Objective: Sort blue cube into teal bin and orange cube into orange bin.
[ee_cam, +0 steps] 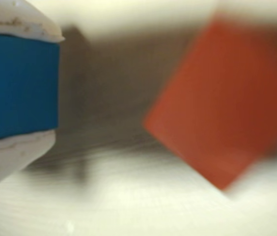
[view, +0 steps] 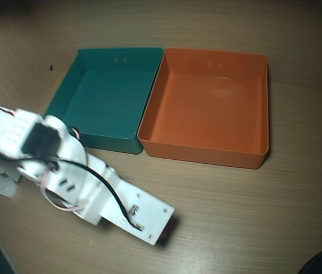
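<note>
With jaws closed flat on two opposite faces of blue cube [ee_cam: 19, 87], just above bench, near front edge. Likely light, rigid, smooth; grip mid-face. Orange cube [ee_cam: 222, 103] alongside.

Wrist view: warm light; orange cube [ee_cam: 222, 105] heavily blurred; soft shadow at 9 o'clock.
Overhead view: dim corners, darkest at 5 o'clock; table [view: 252, 217] evenly lit, mildly soft.
</note>
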